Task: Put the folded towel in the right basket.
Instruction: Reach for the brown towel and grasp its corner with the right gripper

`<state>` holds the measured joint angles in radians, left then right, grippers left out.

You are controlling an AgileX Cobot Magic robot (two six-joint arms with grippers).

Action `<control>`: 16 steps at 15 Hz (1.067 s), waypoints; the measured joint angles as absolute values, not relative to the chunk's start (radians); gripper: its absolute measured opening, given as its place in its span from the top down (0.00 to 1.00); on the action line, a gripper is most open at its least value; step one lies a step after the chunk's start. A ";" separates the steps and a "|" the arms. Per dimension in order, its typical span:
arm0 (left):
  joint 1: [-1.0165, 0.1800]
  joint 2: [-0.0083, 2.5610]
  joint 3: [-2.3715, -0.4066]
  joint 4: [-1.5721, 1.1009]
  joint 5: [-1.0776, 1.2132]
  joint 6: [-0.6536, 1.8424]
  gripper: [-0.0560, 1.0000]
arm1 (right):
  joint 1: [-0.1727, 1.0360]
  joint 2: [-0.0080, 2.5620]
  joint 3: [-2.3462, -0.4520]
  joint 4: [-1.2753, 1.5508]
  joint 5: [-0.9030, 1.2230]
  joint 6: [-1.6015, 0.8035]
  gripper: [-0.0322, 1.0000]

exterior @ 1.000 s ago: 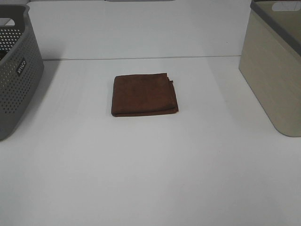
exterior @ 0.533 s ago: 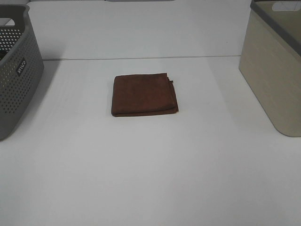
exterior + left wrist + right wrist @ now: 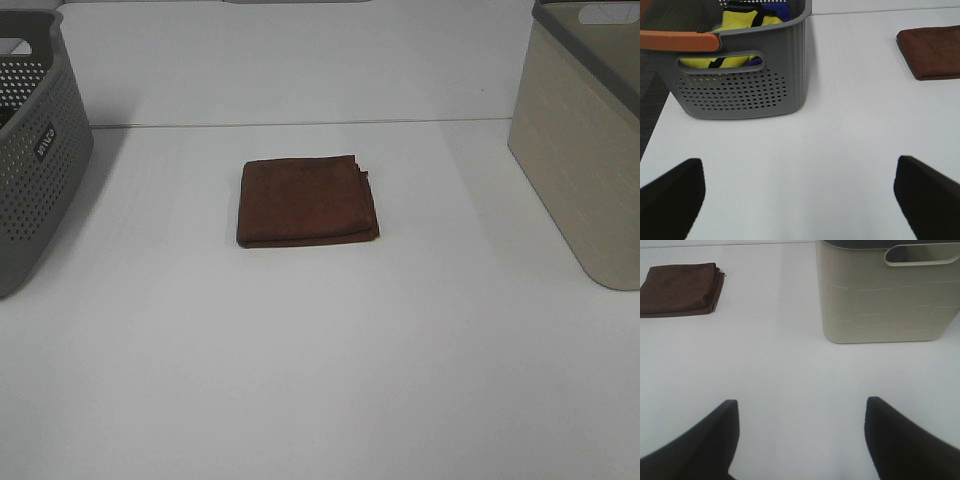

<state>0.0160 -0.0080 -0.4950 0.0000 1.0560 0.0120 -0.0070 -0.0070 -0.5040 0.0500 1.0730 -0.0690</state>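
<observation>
Bench (image 3: pixel 320 380): white, smooth.
Left side: grey perforated plastic basket (image 3: pixel 35 170), yellow cloth (image 3: pixel 747 22) inside.
Right side: right basket (image 3: pixel 580 170), beige, smooth-walled, grey rim.
Towel: brown folded towel (image 3: pixel 307 200), soft square, flat mid-bench between the baskets.
Grasp: left fingers (image 3: pixel 672 197) and right fingers (image 3: pixel 705 445) spread wide, holding nothing, well apart from it.

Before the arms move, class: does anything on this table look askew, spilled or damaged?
Nothing stands out. The folded towel lies flat between the grey basket and the beige basket, both upright, with nothing spilled.
</observation>
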 joint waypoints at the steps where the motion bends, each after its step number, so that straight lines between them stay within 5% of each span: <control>1: 0.016 -0.008 -0.495 0.000 1.056 0.012 0.02 | -0.007 -0.007 -0.504 0.050 1.073 -0.069 0.32; 16: 0.016 -0.008 -0.495 0.000 1.056 0.012 0.02 | -0.007 -0.007 -0.504 0.050 1.073 -0.069 0.32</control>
